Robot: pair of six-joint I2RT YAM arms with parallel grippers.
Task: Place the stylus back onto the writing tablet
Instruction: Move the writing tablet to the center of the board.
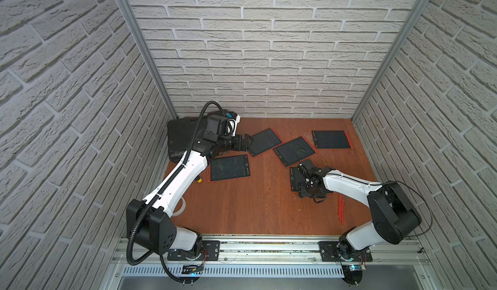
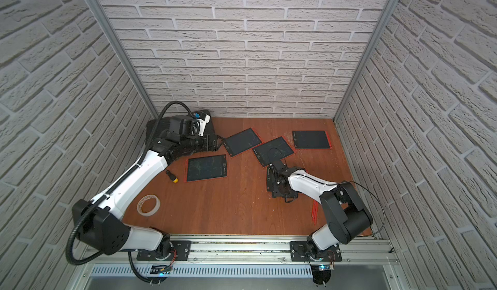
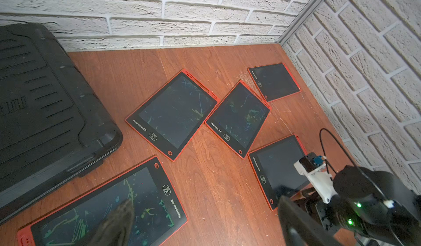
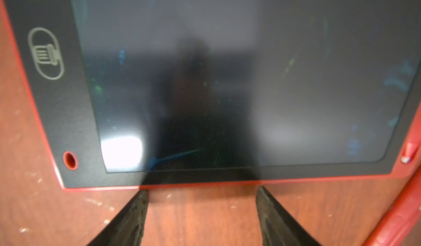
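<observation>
Holding the right gripper (image 4: 202, 190) spread and empty, tips low over the tabletop (image 1: 255, 208), just short of the tablet (image 4: 227, 73) edge. Holding the left gripper (image 1: 247, 141) fully spread, also empty, near the far tablets (image 1: 265, 142). Needing the stylus (image 1: 341, 208) first: lying red on the tabletop beside the right arm (image 1: 349, 183), just off this tablet, 1 of 5. Judging best: swinging across, pinching mid-shaft across the thin width, lifting level, then seating along the red side rail.
</observation>
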